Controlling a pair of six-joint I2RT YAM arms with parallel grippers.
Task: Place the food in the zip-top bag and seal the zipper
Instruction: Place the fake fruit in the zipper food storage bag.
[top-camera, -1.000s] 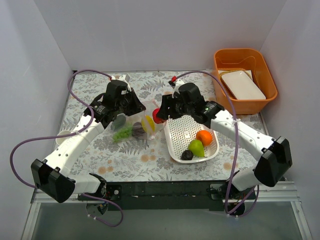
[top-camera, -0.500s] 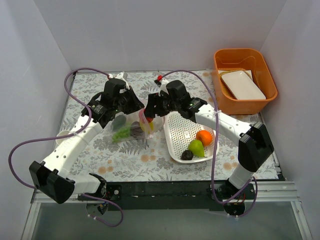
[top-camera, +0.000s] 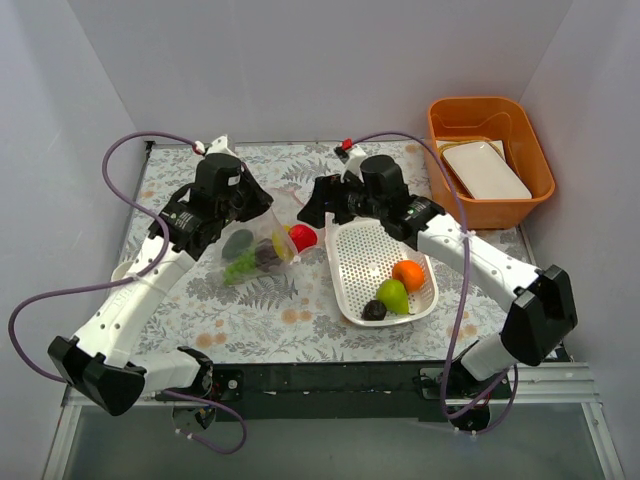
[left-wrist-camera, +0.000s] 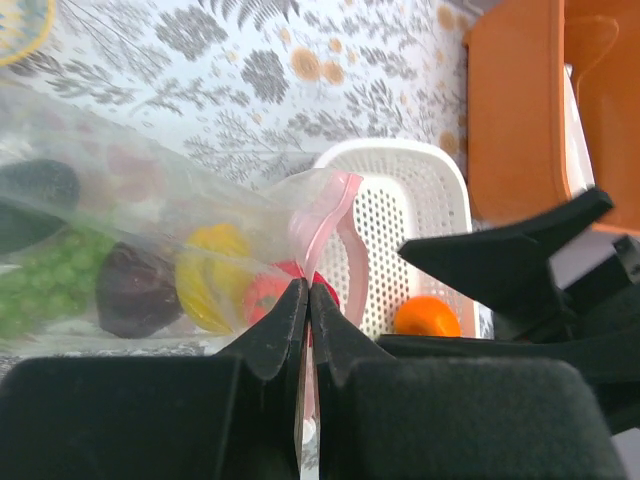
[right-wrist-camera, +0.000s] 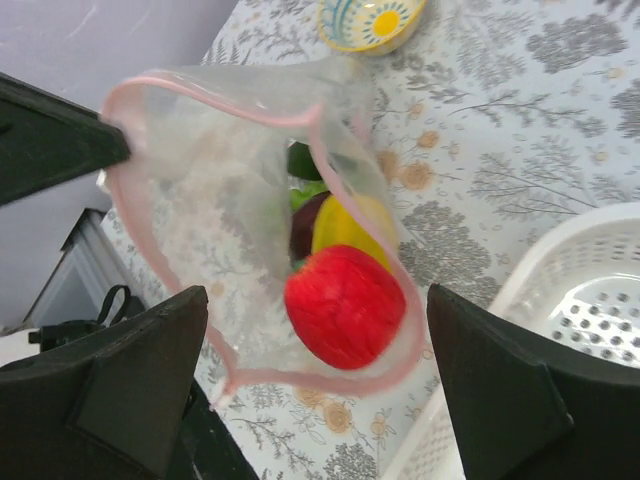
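From above, your left arm (top-camera: 150, 290) covers most of the bowl (top-camera: 124, 268) at the tabletop (top-camera: 300, 312)'s left edge. The crinkled zip-top bag (right-wrist-camera: 200, 200) blurs what lies behind the red apple (right-wrist-camera: 345, 305), and the left wrist picture's edge cuts off the avocado (left-wrist-camera: 35, 190).

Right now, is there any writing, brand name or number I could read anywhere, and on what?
None. No word, number or logo shows on the zip-top bag, the white basket or the orange bin; the tablecloth carries only a leaf print.
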